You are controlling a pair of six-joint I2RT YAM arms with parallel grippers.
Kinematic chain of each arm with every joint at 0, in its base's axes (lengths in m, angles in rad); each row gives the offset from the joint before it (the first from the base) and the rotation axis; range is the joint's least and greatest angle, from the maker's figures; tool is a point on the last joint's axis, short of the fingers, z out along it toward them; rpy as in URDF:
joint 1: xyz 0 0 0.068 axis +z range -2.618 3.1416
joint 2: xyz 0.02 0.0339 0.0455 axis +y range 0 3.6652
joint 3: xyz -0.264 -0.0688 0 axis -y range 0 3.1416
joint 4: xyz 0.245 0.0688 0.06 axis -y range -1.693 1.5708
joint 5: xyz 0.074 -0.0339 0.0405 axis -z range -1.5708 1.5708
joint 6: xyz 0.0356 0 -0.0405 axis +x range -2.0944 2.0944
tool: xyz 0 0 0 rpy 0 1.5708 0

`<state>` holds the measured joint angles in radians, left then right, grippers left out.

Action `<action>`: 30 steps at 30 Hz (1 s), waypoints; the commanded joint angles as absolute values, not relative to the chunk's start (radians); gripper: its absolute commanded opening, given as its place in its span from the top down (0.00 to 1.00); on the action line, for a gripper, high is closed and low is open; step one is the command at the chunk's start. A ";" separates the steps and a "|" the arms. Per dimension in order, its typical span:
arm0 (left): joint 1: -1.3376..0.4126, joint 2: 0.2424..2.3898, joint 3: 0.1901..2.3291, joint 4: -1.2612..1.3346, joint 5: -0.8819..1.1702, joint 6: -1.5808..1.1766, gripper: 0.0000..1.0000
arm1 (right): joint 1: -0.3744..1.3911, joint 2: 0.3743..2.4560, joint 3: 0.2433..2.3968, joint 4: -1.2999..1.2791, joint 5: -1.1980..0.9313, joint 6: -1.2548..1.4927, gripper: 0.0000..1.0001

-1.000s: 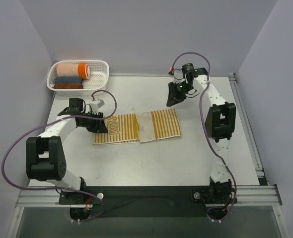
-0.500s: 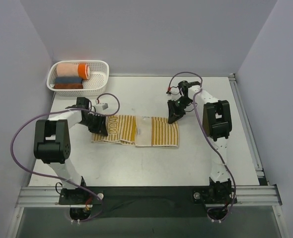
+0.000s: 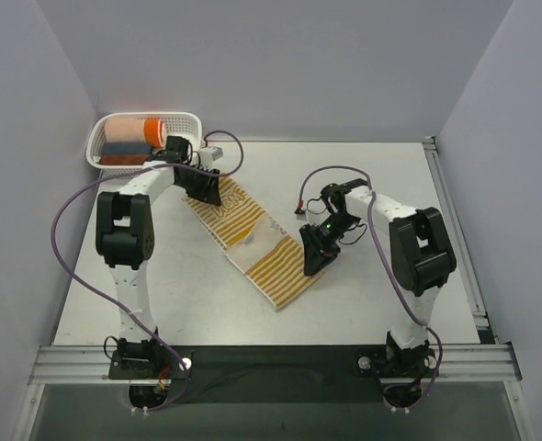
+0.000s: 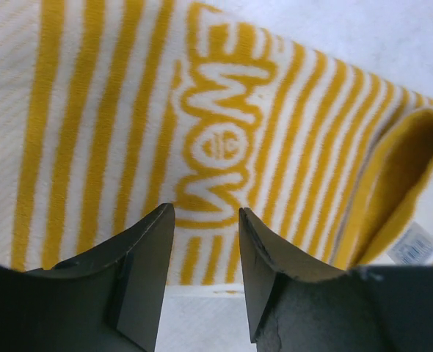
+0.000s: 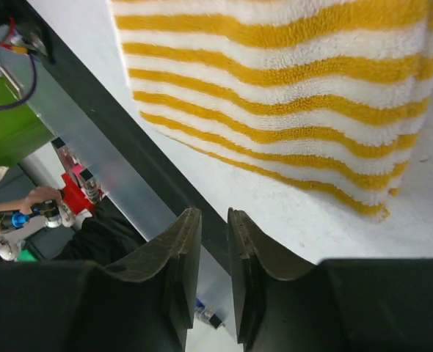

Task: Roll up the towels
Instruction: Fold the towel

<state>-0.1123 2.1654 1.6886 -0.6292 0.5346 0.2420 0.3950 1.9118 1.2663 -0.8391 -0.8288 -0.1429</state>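
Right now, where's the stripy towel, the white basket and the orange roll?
stripy towel (image 3: 285, 266), top view, on its striped lower half.
white basket (image 3: 191, 138), top view, on its right wall.
orange roll (image 3: 129, 129), top view, on its peach middle.

The towel (image 3: 253, 241) lies diagonally mid-table (image 3: 381, 294), left gripper (image 3: 208, 193) over its upper-left end, right gripper (image 3: 310, 265) at its right edge, basket (image 3: 186, 118) with rolls (image 3: 129, 140) at upper left.

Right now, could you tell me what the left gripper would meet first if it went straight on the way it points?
Most likely the long yellow-and-white striped cloth towel, at its lettering: the left gripper points its open jaws straight at it. Depth is unclear, so I cannot tell how near it is.
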 commanded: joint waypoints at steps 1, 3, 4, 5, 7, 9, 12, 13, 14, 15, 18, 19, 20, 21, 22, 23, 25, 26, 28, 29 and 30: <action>-0.120 2.022 1.666 -0.663 0.584 0.229 0.49 | 0.313 1.861 1.348 -0.856 -0.868 -0.158 0.76; -0.120 1.979 1.576 -0.650 0.581 0.212 0.49 | 0.302 1.885 1.380 -0.845 -0.826 -0.149 0.73; -0.121 1.945 1.547 -0.644 0.569 0.207 0.49 | 0.299 1.917 1.394 -0.838 -0.812 -0.150 0.73; -0.123 1.933 1.514 -0.629 0.558 0.199 0.49 | 0.299 1.931 1.410 -0.827 -0.796 -0.150 0.71; -0.123 1.919 1.445 -0.617 0.539 0.187 0.50 | 0.302 1.972 1.417 -0.801 -0.764 -0.134 0.70; -0.124 1.930 1.405 -0.608 0.523 0.181 0.51 | 0.310 2.000 1.422 -0.792 -0.753 -0.127 0.70; -0.130 1.950 1.387 -0.591 0.522 0.183 0.51 | 0.321 2.045 1.395 -0.781 -0.744 -0.124 0.71; -0.132 1.972 1.385 -0.588 0.522 0.186 0.51 | 0.324 2.060 1.384 -0.770 -0.745 -0.120 0.73; -0.135 1.986 1.388 -0.578 0.525 0.192 0.51 | 0.327 2.068 1.373 -0.767 -0.742 -0.118 0.74; -0.138 2.017 1.393 -0.575 0.520 0.198 0.52 | 0.337 2.072 1.355 -0.764 -0.738 -0.117 0.76; -0.147 2.086 1.437 -0.568 0.518 0.206 0.55 | 0.353 2.082 1.322 -0.752 -0.753 -0.100 0.88; -0.150 2.106 1.456 -0.568 0.518 0.204 0.57 | 0.373 2.080 1.298 -0.747 -0.762 -0.085 0.96; -0.155 2.124 1.494 -0.566 0.522 0.203 0.58 | 0.380 2.077 1.284 -0.744 -0.790 -0.077 1.00; -0.167 2.163 1.520 -0.566 0.528 0.204 0.59 | 0.408 2.071 1.272 -0.741 -0.810 -0.068 1.00; -0.175 2.183 1.543 -0.565 0.528 0.204 0.60 | 0.422 2.063 1.243 -0.738 -0.824 -0.060 1.00; -0.184 2.204 1.602 -0.565 0.528 0.204 0.60 | 0.436 2.054 1.232 -0.735 -0.840 -0.055 1.00; -0.215 2.273 1.667 -0.595 0.525 0.209 0.60 | 0.472 2.020 1.212 -0.732 -0.899 -0.058 1.00; -0.227 2.299 1.757 -0.609 0.502 0.250 0.60 | 0.479 2.008 1.207 -0.733 -0.934 -0.058 1.00; -0.236 2.350 1.824 -0.635 0.495 0.274 0.58 | 0.474 1.970 1.206 -0.732 -0.992 -0.058 0.95; -0.235 2.358 1.851 -0.649 0.506 0.294 0.55 | 0.468 1.954 1.207 -0.733 -0.999 -0.060 0.89; -0.230 2.352 1.879 -0.650 0.543 0.295 0.50 | 0.460 1.927 1.207 -0.732 -1.002 -0.060 0.81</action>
<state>-0.2306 2.2978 1.8118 -0.6277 0.5659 0.2214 0.4854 2.0388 1.2079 -0.6991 -0.9314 -0.0525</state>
